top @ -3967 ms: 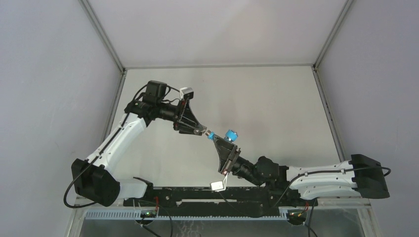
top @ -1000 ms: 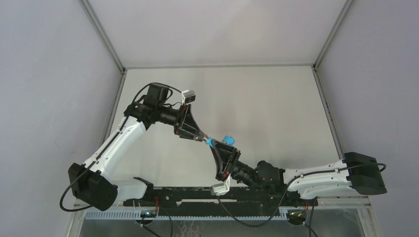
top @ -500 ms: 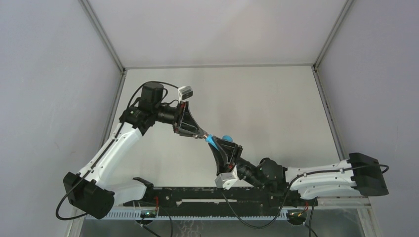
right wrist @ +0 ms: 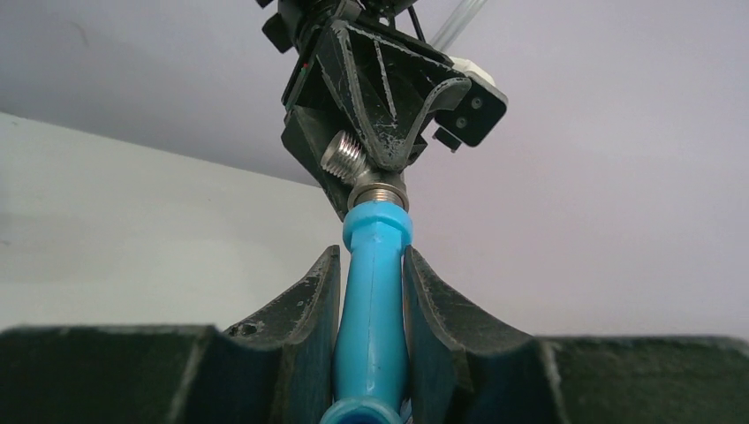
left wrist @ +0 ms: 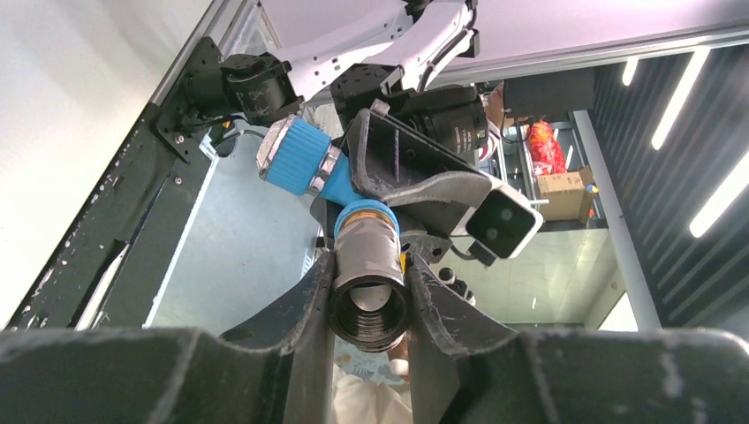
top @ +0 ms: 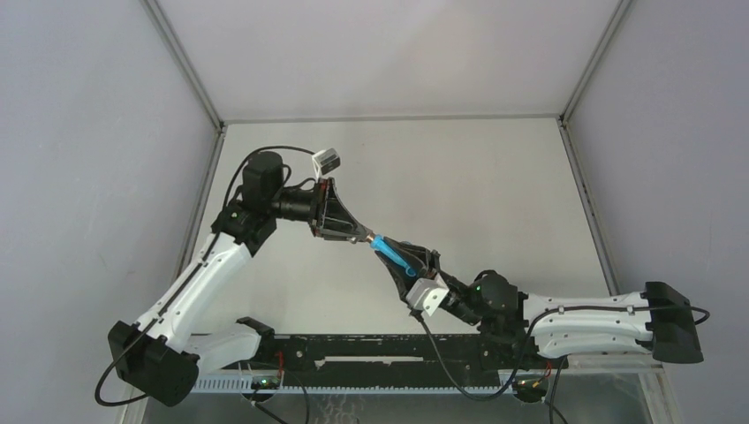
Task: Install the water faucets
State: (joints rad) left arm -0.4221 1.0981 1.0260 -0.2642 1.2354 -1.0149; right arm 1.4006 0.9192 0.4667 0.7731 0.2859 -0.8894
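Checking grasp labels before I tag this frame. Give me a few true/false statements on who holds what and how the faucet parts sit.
1. The left jaws are shut on the grey fitting. True.
2. The blue tap lies loose on the table. False: the right jaws grip it by its body.
3. The tap and the fitting meet end to end between the two sets of jaws. True.
4. The right jaws stand open and empty. False: they are shut on the blue tap.

Left fingers point(left wrist: 306, 311), right fingers point(right wrist: 311, 305) clamped
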